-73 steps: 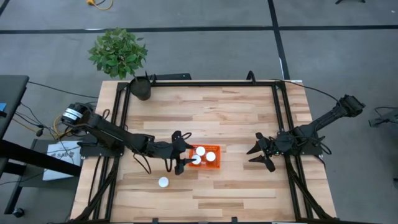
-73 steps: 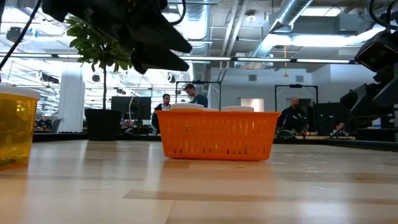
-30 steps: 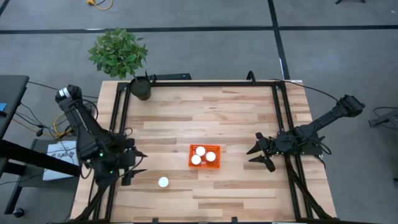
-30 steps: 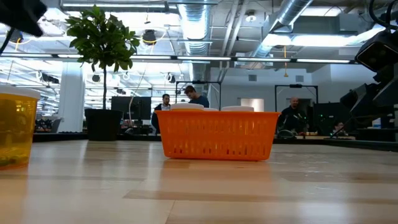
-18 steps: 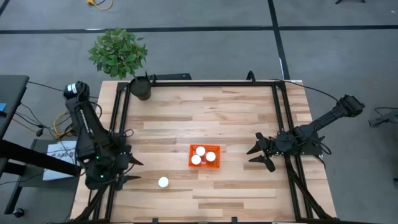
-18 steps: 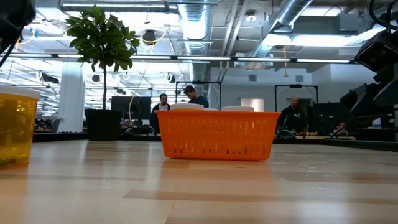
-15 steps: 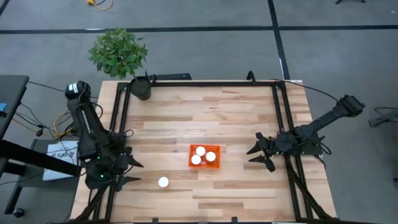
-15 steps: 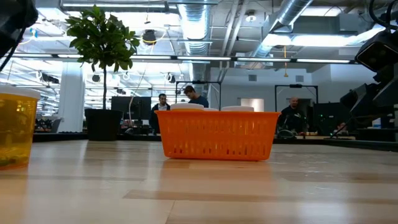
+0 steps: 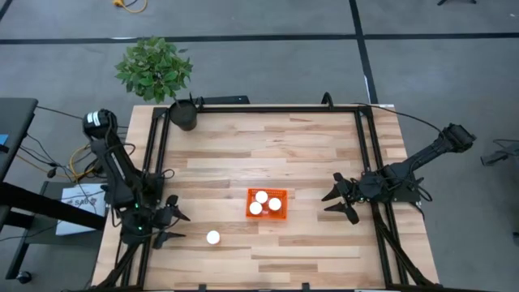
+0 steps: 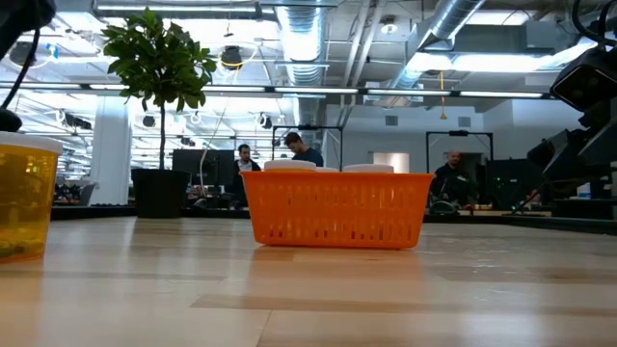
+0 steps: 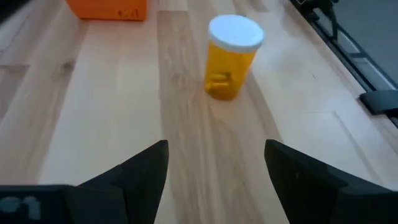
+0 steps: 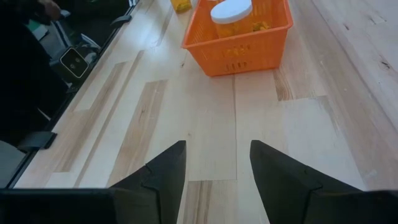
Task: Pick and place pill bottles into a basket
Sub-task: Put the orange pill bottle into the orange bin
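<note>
The orange basket (image 9: 267,203) stands mid-table with three white-capped pill bottles (image 9: 261,197) upright inside; it also shows in the low view (image 10: 337,207) and the right wrist view (image 12: 239,37). A fourth pill bottle (image 9: 212,238) stands upright on its base on the table, left of and nearer than the basket, and also shows in the left wrist view (image 11: 230,59). My left gripper (image 9: 173,225) is open and empty near the table's left edge, pointing at this bottle (image 11: 216,168). My right gripper (image 9: 336,203) is open and empty to the right of the basket.
A dark round plant pot (image 9: 185,115) with a green plant (image 9: 154,69) stands at the far left corner. Dark frame rails (image 9: 362,154) run along the table's left, right and far edges. People show in the room beyond the table (image 10: 307,149).
My left gripper has drawn back from the basket toward the table's left edge, open and empty, and has shifted slightly toward the near edge. It now points at the loose bottle. The basket, the bottles and my right arm have kept still.
</note>
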{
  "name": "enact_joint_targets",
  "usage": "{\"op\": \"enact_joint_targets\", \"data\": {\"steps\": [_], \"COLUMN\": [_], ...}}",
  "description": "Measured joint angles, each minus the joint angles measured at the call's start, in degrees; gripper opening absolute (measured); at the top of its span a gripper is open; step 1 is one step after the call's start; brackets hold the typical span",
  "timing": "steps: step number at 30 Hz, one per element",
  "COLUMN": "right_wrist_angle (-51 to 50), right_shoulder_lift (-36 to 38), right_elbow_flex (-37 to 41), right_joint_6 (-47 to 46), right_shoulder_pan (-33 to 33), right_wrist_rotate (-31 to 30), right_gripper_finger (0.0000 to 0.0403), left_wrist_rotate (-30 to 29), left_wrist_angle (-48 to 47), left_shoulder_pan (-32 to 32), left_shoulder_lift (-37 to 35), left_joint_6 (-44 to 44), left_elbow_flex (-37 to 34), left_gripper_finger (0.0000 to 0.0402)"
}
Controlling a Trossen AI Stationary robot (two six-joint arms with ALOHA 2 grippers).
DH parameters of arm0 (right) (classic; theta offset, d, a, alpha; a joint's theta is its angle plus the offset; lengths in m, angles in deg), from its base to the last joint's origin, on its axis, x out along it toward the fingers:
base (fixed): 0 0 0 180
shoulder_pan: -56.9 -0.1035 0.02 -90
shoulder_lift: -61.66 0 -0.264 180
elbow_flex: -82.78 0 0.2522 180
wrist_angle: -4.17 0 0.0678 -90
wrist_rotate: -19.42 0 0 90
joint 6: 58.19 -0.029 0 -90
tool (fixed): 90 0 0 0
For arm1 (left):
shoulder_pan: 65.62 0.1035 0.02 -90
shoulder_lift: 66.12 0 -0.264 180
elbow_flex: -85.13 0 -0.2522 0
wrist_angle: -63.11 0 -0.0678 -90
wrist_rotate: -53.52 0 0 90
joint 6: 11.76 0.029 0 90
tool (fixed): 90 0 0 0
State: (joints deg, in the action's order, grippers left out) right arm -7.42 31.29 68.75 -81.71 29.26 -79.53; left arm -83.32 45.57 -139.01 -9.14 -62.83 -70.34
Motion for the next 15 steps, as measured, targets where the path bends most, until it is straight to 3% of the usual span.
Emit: {"op": "enact_joint_targets", "data": {"steps": [15], "right_wrist_angle": [-0.01], "right_shoulder_lift": [0.00], "right_elbow_flex": [0.00], "right_joint_6": [0.01], "right_shoulder_pan": [0.00], "right_wrist_rotate": [0.00], "right_gripper_finger": [0.0171], "left_wrist_rotate": [1.55], "left_wrist_angle": [29.03], "left_shoulder_pan": [5.21], "left_shoulder_lift": [18.04], "left_joint_6": [9.98], "left_elbow_flex": [-2.49], "left_gripper_finger": [0.0256]}}
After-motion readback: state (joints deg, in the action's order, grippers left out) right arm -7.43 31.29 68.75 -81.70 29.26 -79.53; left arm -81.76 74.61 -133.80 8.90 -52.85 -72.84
